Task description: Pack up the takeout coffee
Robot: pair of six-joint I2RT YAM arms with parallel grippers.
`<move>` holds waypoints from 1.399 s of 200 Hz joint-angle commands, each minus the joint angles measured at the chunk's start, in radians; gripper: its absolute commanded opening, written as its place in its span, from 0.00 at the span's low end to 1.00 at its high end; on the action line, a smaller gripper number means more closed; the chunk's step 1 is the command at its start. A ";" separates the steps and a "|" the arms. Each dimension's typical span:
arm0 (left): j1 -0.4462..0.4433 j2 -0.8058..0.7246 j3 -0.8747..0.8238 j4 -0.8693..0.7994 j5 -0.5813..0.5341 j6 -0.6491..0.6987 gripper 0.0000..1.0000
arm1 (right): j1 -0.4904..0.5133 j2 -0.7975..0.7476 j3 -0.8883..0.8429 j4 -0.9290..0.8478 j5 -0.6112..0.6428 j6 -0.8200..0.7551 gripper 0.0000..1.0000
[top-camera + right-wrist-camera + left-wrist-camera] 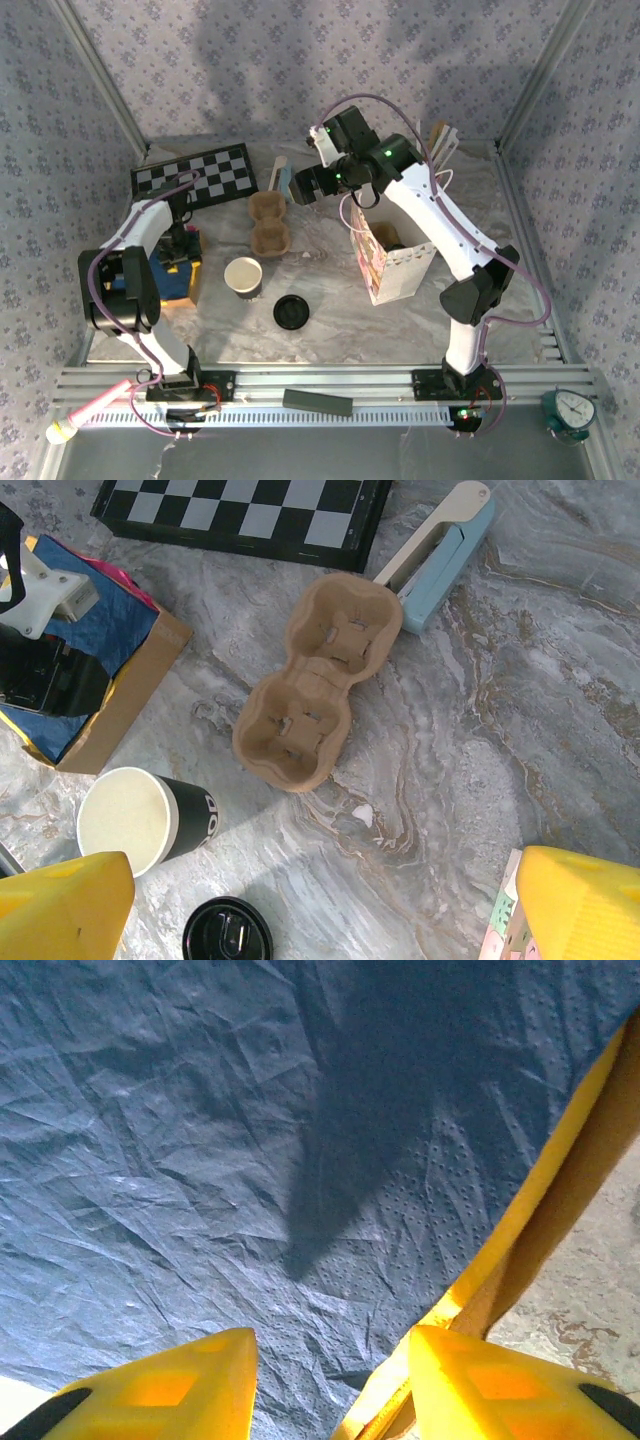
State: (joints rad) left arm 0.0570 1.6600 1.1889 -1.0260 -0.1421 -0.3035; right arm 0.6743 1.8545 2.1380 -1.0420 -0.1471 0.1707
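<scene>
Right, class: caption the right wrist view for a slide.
Open right claw over cardboard cup carrier, lidless cup and loose black lid.

The takeout cup (243, 275) is seen standing upright on the worktop (330, 290), left of centre in the overhead view. It is uncovered: the round mouth is open and a pale inside is shown, while the outer wall is dark with a small white mark. The black lid (290, 312) is laid flat on the worktop, just to the lower right of the cup and apart from it. In the right wrist view both are found at the lower left, the lid cut by the bottom edge.
</scene>
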 commanded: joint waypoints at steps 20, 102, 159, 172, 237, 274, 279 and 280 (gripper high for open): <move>0.008 0.033 0.017 0.000 -0.031 0.006 0.43 | -0.004 -0.040 -0.010 -0.004 -0.009 -0.010 1.00; 0.008 0.029 0.003 0.008 0.029 0.010 0.35 | -0.004 -0.051 -0.032 0.005 -0.005 0.001 1.00; 0.008 -0.016 0.003 -0.019 0.009 0.002 0.09 | -0.004 -0.057 -0.039 0.007 0.001 0.003 1.00; 0.009 -0.032 0.009 -0.031 0.002 0.001 0.00 | -0.002 -0.057 -0.039 0.008 0.000 0.003 1.00; 0.007 -0.111 0.030 -0.085 0.015 -0.014 0.00 | 0.001 -0.058 -0.046 0.012 -0.002 0.006 1.00; 0.004 -0.134 0.005 -0.073 0.078 -0.027 0.01 | 0.006 -0.063 -0.053 0.015 0.000 0.009 1.00; 0.004 -0.130 0.002 -0.070 0.084 -0.026 0.09 | 0.005 -0.062 -0.053 0.014 0.000 0.009 1.00; 0.004 -0.129 0.001 -0.070 0.085 -0.026 0.10 | 0.006 -0.063 -0.053 0.014 0.000 0.009 1.00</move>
State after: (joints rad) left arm 0.0589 1.5513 1.1946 -1.0740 -0.1047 -0.3149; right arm 0.6746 1.8282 2.0914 -1.0336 -0.1467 0.1715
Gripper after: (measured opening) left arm 0.057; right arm 0.998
